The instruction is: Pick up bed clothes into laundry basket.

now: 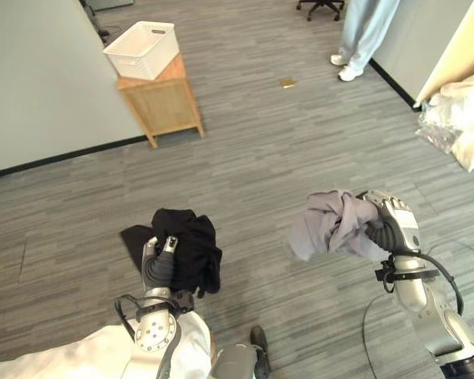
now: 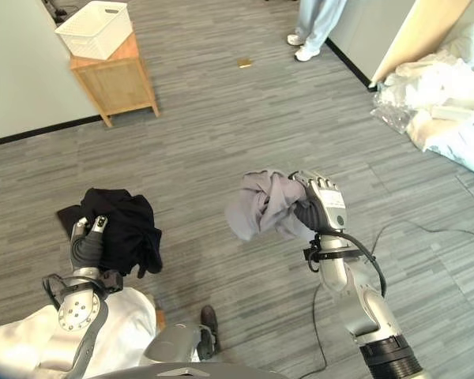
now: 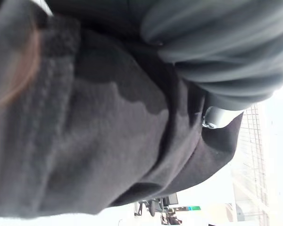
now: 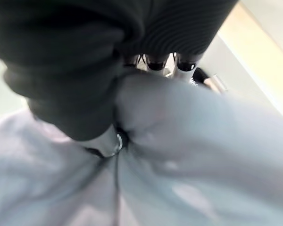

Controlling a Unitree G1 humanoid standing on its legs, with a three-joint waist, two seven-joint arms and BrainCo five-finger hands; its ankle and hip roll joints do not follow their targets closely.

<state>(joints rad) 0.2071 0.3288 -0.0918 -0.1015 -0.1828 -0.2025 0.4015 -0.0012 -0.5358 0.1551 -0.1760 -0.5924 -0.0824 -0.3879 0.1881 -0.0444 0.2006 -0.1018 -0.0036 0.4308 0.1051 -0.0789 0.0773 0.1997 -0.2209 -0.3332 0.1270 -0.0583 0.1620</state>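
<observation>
Open grey floor (image 1: 276, 150) extends from the robot toward 12 o'clock. At 11 o'clock, a white basket (image 1: 144, 49) sits on a wooden side table (image 1: 161, 103) against the wall. Obstacles: a person's legs (image 1: 362, 35) at 1 o'clock, white bedding pile (image 1: 462, 118) at 2 o'clock.

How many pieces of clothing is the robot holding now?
2: a black garment in the left hand, a grey garment in the right hand.
</observation>
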